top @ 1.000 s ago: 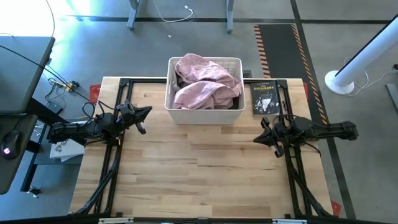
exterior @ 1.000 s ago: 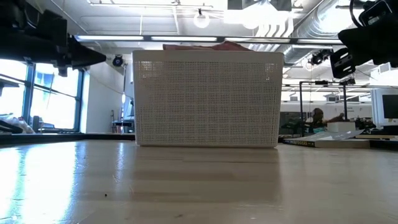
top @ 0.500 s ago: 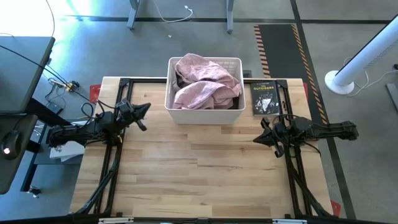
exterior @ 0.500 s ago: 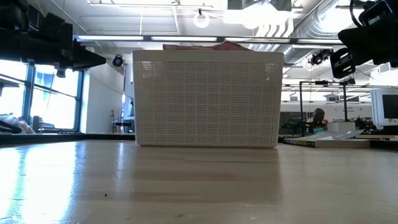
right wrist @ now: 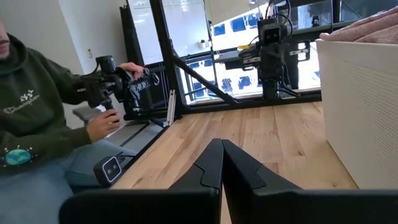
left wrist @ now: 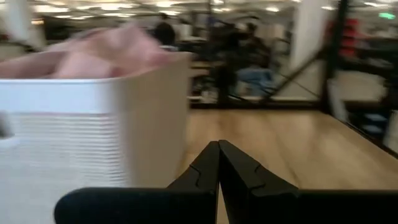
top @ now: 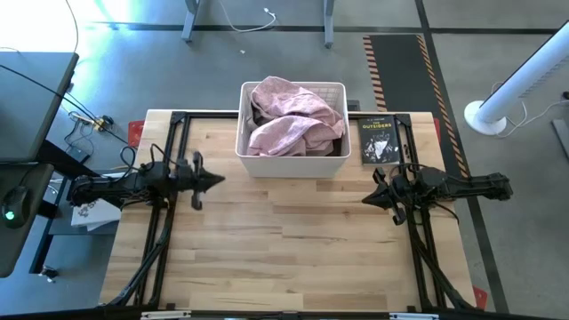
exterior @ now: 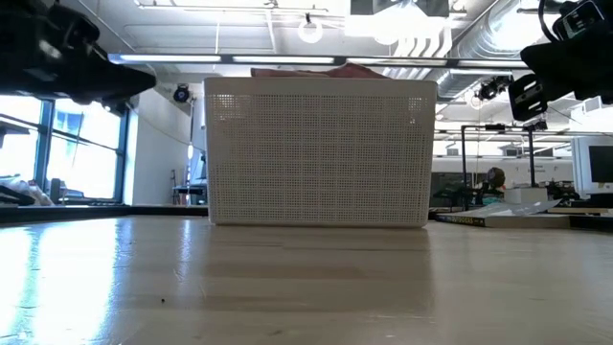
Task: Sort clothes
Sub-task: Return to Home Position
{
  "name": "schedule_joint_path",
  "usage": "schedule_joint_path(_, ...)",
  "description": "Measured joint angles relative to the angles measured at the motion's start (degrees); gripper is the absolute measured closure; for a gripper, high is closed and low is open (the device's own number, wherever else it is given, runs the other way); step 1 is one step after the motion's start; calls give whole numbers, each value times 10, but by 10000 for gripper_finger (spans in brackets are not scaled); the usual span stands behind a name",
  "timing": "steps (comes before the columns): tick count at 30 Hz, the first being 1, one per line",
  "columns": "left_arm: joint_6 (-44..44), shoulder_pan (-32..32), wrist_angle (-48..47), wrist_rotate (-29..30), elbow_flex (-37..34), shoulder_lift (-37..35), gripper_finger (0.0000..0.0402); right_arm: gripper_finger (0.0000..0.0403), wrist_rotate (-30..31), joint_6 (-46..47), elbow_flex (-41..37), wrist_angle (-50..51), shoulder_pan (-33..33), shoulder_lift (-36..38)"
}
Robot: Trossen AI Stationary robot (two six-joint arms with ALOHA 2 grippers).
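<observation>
Two grippers, left gripper (top: pixel 217 180) and right gripper (top: pixel 367 198); one white basket (top: pixel 293 164) near the left gripper, one pink garment (top: pixel 289 116) showing; one black book (top: pixel 378 140) near the right gripper; one person (right wrist: pixel 37 124).

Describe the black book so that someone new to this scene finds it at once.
Start at the wooden table and find the white basket heaped with a pink garment at its far edge. Just to its right in the high view lies the black book, flat: the only thin, dark, yellow-lettered thing.
</observation>
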State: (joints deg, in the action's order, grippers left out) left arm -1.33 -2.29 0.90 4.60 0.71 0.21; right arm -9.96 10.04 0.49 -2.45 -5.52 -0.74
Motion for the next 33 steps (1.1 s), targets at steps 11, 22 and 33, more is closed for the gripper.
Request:
schedule_joint_path(11, 11, 1, -6, -39, 0, 0, 398, 403, 0, 0, 0, 0, 0, 0)
schedule_joint_path(22, 11, 10, -6, -39, 0, 0, 398, 403, 0, -51, 0, 0, 0, 0)
schedule_joint_path(33, 11, 8, -6, -39, 0, 0, 398, 403, 0, -255, 0, 0, 0, 0)
